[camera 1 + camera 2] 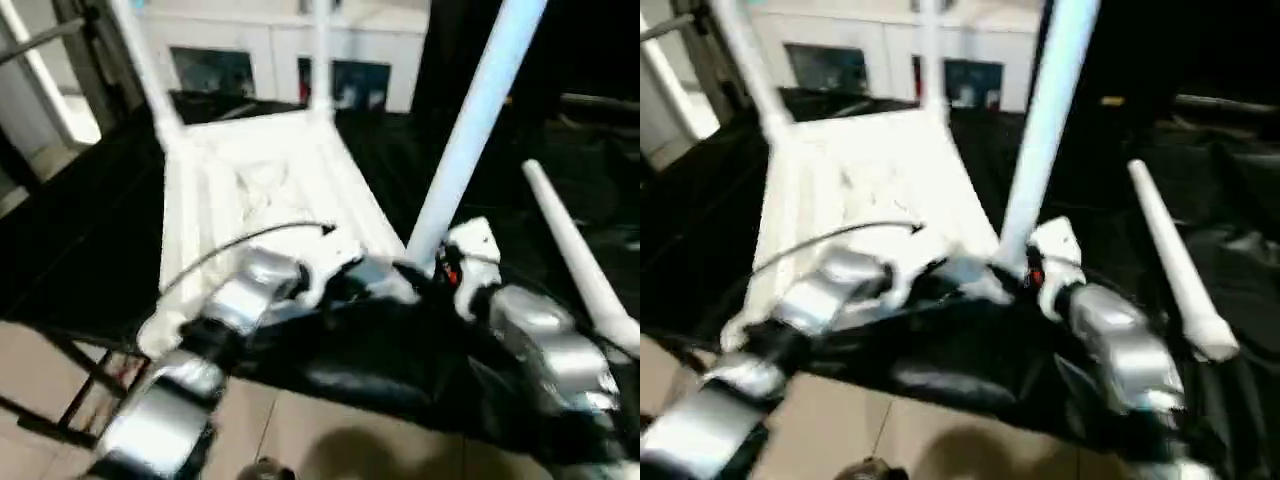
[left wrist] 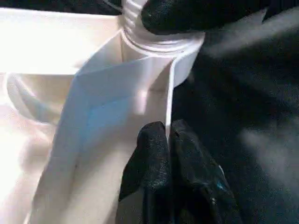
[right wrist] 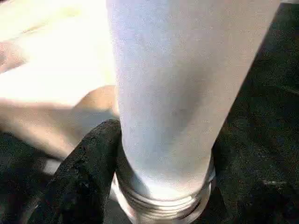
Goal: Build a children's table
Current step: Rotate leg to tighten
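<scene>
The children's table top [image 1: 260, 180] lies underside up on a black-covered surface. Two white legs [image 1: 150, 70] stand in its far corners. My left gripper [image 2: 167, 130] is shut on the thin rim wall [image 2: 169, 88] beside the near right corner socket [image 2: 159, 46]. A third leg [image 1: 470, 130] rises slightly tilted from that socket. My right gripper [image 1: 440, 272] is closed around this leg's threaded base, one black finger [image 3: 88, 163] pressed against it. Another loose leg [image 1: 575, 250] lies on the cloth to the right.
The black cloth [image 1: 90, 230] covers the work surface around the top. A white cabinet with glass doors [image 1: 270, 60] stands at the back. Tiled floor [image 1: 300, 430] shows in front, below my forearms.
</scene>
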### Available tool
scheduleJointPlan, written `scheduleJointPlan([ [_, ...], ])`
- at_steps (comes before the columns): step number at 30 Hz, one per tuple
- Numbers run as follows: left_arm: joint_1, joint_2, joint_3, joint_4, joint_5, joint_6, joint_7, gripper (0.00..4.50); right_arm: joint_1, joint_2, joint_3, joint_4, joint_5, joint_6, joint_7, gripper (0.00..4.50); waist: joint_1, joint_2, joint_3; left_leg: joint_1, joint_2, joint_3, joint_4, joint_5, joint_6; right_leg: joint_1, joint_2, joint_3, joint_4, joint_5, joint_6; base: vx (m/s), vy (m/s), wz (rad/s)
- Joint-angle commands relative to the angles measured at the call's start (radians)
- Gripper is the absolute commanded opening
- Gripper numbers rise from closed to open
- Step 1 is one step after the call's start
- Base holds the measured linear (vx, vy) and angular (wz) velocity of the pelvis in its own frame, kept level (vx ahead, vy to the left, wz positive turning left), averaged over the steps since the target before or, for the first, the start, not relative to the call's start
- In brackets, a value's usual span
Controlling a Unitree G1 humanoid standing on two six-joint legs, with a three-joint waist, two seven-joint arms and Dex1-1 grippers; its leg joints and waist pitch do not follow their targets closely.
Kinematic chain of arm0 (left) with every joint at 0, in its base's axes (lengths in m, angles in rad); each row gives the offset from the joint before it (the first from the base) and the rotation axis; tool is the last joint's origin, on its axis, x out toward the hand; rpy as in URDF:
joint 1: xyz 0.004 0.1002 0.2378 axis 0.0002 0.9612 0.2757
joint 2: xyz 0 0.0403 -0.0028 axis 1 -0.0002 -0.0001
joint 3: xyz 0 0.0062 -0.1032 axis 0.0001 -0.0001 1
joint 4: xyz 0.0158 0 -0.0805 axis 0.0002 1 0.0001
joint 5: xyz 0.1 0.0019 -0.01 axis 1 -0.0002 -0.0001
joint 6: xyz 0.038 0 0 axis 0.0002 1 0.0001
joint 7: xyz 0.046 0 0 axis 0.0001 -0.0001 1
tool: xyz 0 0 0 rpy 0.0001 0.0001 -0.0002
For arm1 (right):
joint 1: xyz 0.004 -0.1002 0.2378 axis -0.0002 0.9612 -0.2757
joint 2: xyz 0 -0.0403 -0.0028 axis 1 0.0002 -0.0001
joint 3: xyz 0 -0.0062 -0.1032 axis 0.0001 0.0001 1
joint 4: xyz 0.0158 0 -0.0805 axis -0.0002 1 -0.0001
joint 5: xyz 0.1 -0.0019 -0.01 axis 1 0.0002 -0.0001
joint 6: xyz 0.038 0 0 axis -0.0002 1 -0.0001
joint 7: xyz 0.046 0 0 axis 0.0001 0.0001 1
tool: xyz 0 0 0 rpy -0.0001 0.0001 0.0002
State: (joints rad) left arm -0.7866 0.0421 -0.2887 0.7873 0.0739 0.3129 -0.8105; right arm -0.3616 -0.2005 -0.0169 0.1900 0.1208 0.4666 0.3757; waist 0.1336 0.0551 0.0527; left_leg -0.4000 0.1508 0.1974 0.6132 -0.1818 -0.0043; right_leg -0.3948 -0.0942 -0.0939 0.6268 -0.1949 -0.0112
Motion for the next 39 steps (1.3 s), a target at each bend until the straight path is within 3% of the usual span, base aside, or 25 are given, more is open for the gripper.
scheduleJointPlan([
  [1,-0.065,-0.055,0.062,0.019,-0.028,0.006,0.136,0.0,-0.005,0.077,0.028,0.124,0.012,0.048,-0.086,2.66,0.0,-0.008,-0.069,0.025,0.083,-0.058,-0.084,-0.253,-0.018,0.048,-0.098,0.057,-0.098,-0.283,-0.181,0.0,0.0,0.0],
  [2,-0.079,-0.076,0.064,0.045,-0.026,0.008,0.166,0.0,-0.036,0.105,0.021,0.167,0.0,0.042,-0.131,2.66,-0.004,0.0,-0.067,0.024,0.083,-0.057,-0.084,-0.26,-0.019,0.044,-0.097,0.058,-0.101,-0.285,-0.179,0.0,0.0,0.0],
  [4,-0.088,-0.09,0.065,0.06,-0.024,0.007,0.185,0.0,-0.059,0.124,0.012,0.198,0.0,0.04,-0.152,2.66,-0.02,-0.005,-0.067,0.027,0.082,-0.06,-0.09,-0.3,-0.032,0.045,-0.094,0.055,-0.107,-0.303,-0.168,0.0,0.0,0.0],
  [5,-0.093,-0.099,0.066,0.069,-0.023,0.006,0.195,0.0,-0.073,0.135,0.006,0.214,0.002,0.04,-0.163,2.66,-0.021,-0.004,-0.069,0.029,0.084,-0.058,-0.09,-0.284,-0.023,0.047,-0.094,0.057,-0.106,-0.261,-0.173,0.0,0.0,0.0],
  [7,-0.095,-0.104,0.049,0.077,-0.008,-0.015,0.192,0.0,-0.094,0.151,-0.005,0.227,0.021,0.034,-0.149,3.22,-0.022,-0.003,-0.066,0.03,0.082,-0.054,-0.091,-0.279,-0.007,0.046,-0.092,0.057,-0.108,-0.234,-0.183,0.0,0.0,0.0],
  [9,-0.09,-0.101,0.037,0.075,0.0,-0.036,0.167,0.0,-0.103,0.152,-0.01,0.227,0.025,0.03,-0.138,3.39,-0.023,-0.006,-0.064,0.035,0.083,-0.055,-0.094,-0.308,-0.006,0.049,-0.097,0.057,-0.115,-0.287,-0.177,0.0,0.0,0.0],
  [12,-0.08,-0.089,0.025,0.063,0.006,-0.062,0.129,0.0,-0.106,0.136,0.002,0.225,0.003,0.021,-0.127,3.64,-0.025,-0.004,-0.066,0.035,0.085,-0.056,-0.096,-0.291,-0.008,0.049,-0.095,0.058,-0.113,-0.267,-0.174,0.0,0.0,0.0],
  [13,-0.076,-0.082,0.019,0.062,0.006,-0.075,0.113,0.0,-0.105,0.124,0.013,0.22,-0.008,0.015,-0.113,3.73,-0.027,-0.008,-0.066,0.034,0.085,-0.054,-0.096,-0.284,-0.007,0.05,-0.094,0.059,-0.111,-0.248,-0.179,0.0,0.0,0.0],
  [16,-0.066,-0.064,0.014,0.057,-0.001,-0.096,0.073,0.0,-0.096,0.083,0.047,0.189,-0.028,0.009,-0.057,3.73,-0.027,-0.008,-0.066,0.032,0.084,-0.052,-0.095,-0.269,0.0,0.052,-0.094,0.059,-0.108,-0.23,-0.187,0.0,0.0,0.0],
  [19,-0.032,-0.02,-0.008,0.026,0.003,-0.137,-0.007,0.0,-0.064,-0.011,0.107,0.117,-0.056,0.012,0.049,3.73,-0.02,-0.009,-0.067,0.032,0.086,-0.05,-0.091,-0.243,0.018,0.054,-0.095,0.061,-0.106,-0.212,-0.193,0.0,0.0,0.0],
  [20,-0.022,-0.008,-0.014,0.018,0.004,-0.157,-0.033,0.0,-0.056,-0.034,0.113,0.099,-0.054,0.011,0.082,3.73,-0.015,-0.012,-0.067,0.031,0.088,-0.05,-0.091,-0.23,0.028,0.056,-0.097,0.062,-0.104,-0.198,-0.194,0.0,0.0,0.0],
  [25,0.017,0.051,-0.035,-0.039,-0.01,-0.201,-0.154,0.0,-0.011,-0.152,0.137,0.004,-0.033,-0.022,0.239,3.73,-0.005,-0.009,-0.068,0.035,0.095,-0.049,-0.09,-0.227,0.036,0.052,-0.097,0.062,-0.099,-0.184,-0.208,0.0,0.0,0.0],
  [26,0.03,0.07,-0.042,-0.06,-0.021,-0.223,-0.204,0.0,0.003,-0.187,0.14,-0.023,-0.026,-0.038,0.284,3.73,-0.006,-0.015,-0.067,0.034,0.096,-0.047,-0.091,-0.227,0.038,0.051,-0.096,0.063,-0.099,-0.184,-0.209,0.0,0.0,0.0],
  [27,0.039,0.083,-0.045,-0.075,-0.031,-0.233,-0.243,0.0,0.012,-0.212,0.141,-0.042,-0.018,-0.045,0.319,3.73,0.003,-0.01,-0.068,0.037,0.098,-0.047,-0.09,-0.229,0.039,0.051,-0.097,0.064,-0.097,-0.184,-0.206,0.0,0.0,0.0],
  [30,0.057,0.125,-0.057,-0.117,-0.053,-0.235,-0.341,0.0,0.041,-0.28,0.141,-0.117,0.025,-0.041,0.418,3.73,0.017,-0.012,-0.07,0.036,0.102,-0.045,-0.088,-0.205,0.05,0.049,-0.098,0.065,-0.089,-0.141,-0.219,0.0,0.0,0.0],
  [35,0.071,0.165,-0.064,-0.145,-0.06,-0.251,-0.418,0.0,0.073,-0.346,0.166,-0.177,0.043,-0.028,0.517,3.73,0.03,-0.011,-0.071,0.035,0.103,-0.044,-0.086,-0.191,0.051,0.044,-0.098,0.064,-0.085,-0.13,-0.225,0.0,0.0,0.0],
  [39,0.073,0.174,-0.063,-0.146,-0.062,-0.252,-0.433,0.0,0.078,-0.348,0.18,-0.178,0.043,-0.026,0.532,3.73,0.036,-0.014,-0.069,0.033,0.101,-0.044,-0.086,-0.201,0.044,0.045,-0.102,0.065,-0.09,-0.169,-0.221,0.0,0.0,0.0],
])
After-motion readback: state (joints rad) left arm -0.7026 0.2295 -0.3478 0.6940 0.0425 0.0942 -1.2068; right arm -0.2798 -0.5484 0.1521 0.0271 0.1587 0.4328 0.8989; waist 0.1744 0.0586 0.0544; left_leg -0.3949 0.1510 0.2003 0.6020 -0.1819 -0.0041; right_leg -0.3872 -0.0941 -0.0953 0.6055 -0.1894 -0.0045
